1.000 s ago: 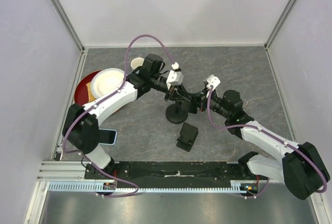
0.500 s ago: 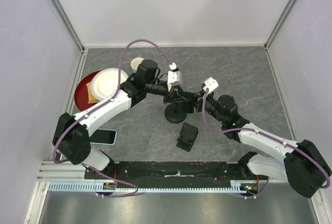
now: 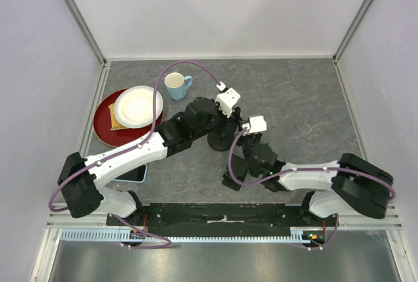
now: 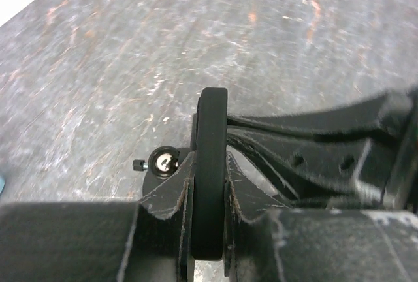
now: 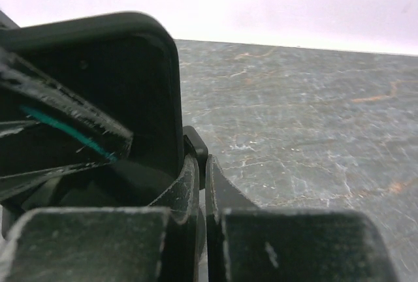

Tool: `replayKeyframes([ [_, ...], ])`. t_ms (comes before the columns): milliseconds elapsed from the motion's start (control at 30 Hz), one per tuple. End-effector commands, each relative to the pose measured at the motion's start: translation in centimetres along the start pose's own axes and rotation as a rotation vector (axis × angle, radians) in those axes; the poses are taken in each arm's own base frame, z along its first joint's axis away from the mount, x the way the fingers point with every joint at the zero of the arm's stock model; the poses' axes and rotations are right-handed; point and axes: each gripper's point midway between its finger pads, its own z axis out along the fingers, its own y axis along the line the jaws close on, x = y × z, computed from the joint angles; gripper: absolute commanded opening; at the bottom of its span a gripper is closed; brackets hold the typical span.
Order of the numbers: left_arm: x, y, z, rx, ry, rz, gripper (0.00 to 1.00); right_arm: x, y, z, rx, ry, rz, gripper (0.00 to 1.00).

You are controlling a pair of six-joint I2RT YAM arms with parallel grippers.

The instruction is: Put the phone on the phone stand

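The black phone stand (image 3: 221, 141) sits mid-table, its cradle (image 3: 234, 176) low on the near side. My left gripper (image 3: 222, 128) is shut on the stand's cradle plate (image 4: 210, 184), seen edge-on between the fingers (image 4: 171, 190); a screw knob (image 4: 163, 162) shows beside it. My right gripper (image 3: 234, 166) is shut on a thin black edge (image 5: 196, 143) of the cradle (image 5: 98, 93), which fills the left of the right wrist view. The light blue phone (image 3: 134, 173) lies flat at the near left, partly under my left arm, far from both grippers.
A red plate (image 3: 104, 132) at the left holds a white plate (image 3: 137, 104) and a piece of toast (image 3: 115, 116). A light blue mug (image 3: 176, 86) stands behind the stand. White walls close in the table.
My left arm has turned, uncovering the mug, its gripper still on the stand. My right arm has turned, its gripper still at the cradle.
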Motion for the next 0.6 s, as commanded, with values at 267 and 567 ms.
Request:
replayKeyframes([
  [267,2.7,10.7,-0.9,-0.726,0.04,-0.155,0.02,-2.7,1.1,-0.2,0.169,-0.075,0.02,0.0],
  [567,2.8,6.4,0.7,-0.419,0.045,-0.104,0.02,-3.9,3.2,-0.4,-0.059,0.005,0.069,0.0],
])
